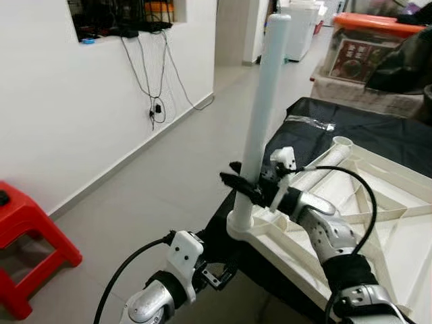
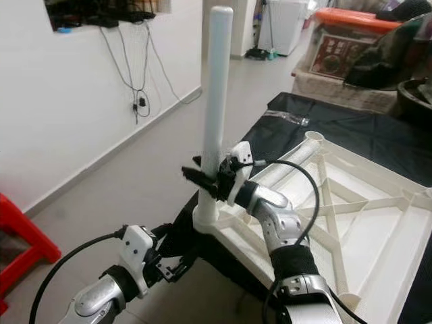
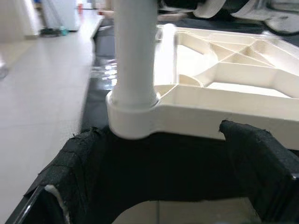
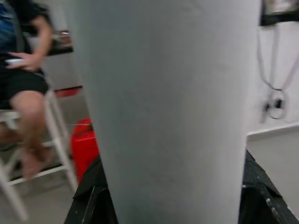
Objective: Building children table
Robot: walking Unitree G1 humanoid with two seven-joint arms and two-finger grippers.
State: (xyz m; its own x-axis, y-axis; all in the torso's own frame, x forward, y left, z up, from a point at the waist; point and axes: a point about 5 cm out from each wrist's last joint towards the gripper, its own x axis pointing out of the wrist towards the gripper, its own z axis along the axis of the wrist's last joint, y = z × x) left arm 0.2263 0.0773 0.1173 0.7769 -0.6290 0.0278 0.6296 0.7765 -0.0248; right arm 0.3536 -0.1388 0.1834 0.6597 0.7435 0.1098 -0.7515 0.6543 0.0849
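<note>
The white table top lies upside down on a black-covered surface. A white table leg stands upright in the corner socket nearest me. My right gripper is shut on the leg's lower part, just above the socket; in the right wrist view the leg spans the gap between the fingers. My left gripper hangs open below and in front of that corner, its fingers spread, facing the socket without touching it. A second white tube lies on the table top.
A red stool stands on the floor at the left by the white wall, where cables hang. A bin with an orange lid stands beyond the table. A seated person appears in the right wrist view. Grey floor stretches ahead.
</note>
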